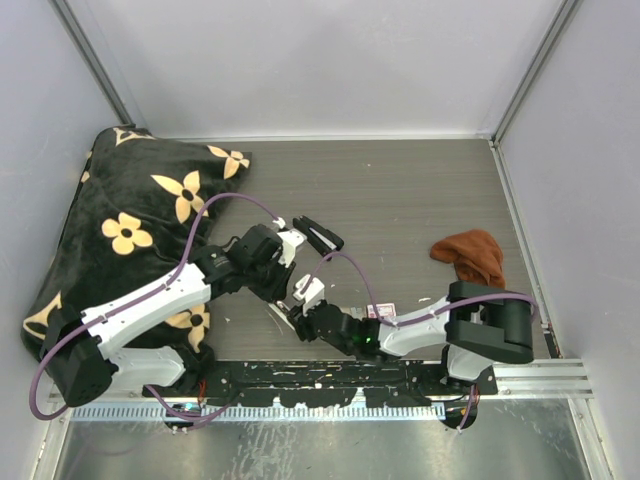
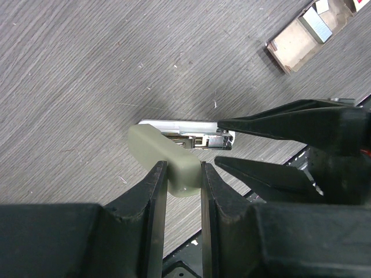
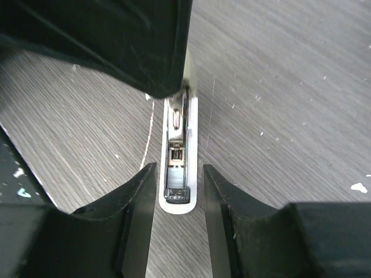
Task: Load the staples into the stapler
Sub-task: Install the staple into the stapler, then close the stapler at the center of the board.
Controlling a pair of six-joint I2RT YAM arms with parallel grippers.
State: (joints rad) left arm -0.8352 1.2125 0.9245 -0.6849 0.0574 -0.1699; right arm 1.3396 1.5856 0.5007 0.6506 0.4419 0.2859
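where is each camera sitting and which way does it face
top external: above and behind the robot, looking down on the table, cushion and cloth; left arm and right arm show.
left wrist: on the left arm, looking down past the left jaws, clamped on the stapler's green lid; the right jaws show at the picture's right.
right wrist: looking down between the right jaws at the staple channel.
shared: both wrist views show that channel.
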